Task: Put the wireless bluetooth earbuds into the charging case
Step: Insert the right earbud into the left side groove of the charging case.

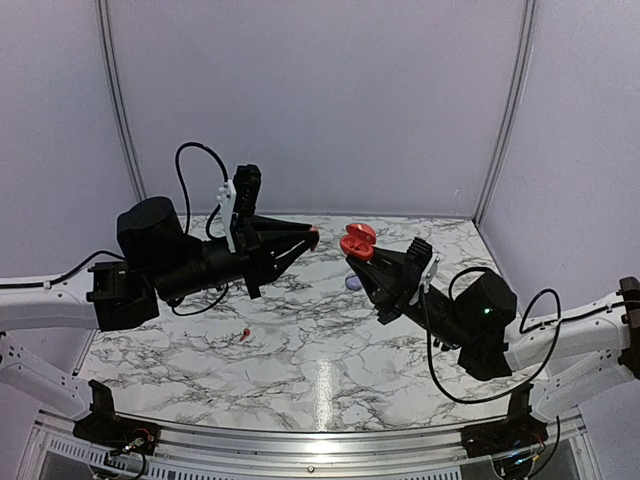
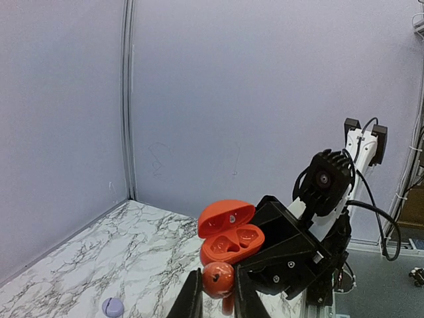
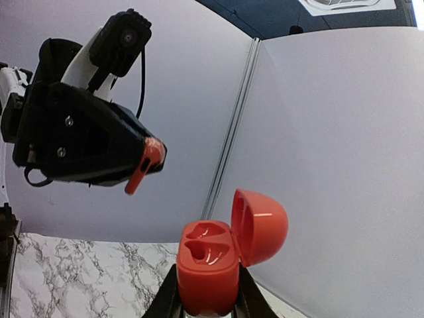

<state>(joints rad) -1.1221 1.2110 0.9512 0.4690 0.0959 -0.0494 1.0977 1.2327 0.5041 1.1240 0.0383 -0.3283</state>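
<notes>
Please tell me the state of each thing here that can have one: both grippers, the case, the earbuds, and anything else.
left gripper: shut on the held earbud, raised off the table.
held earbud: pinched between the fingers, not in the case.
right gripper: shut on the charging case, raised.
charging case: lid open, both sockets empty.
second earbud: lying loose on the marble table.
purple disc: lying on the table, untouched.
</notes>
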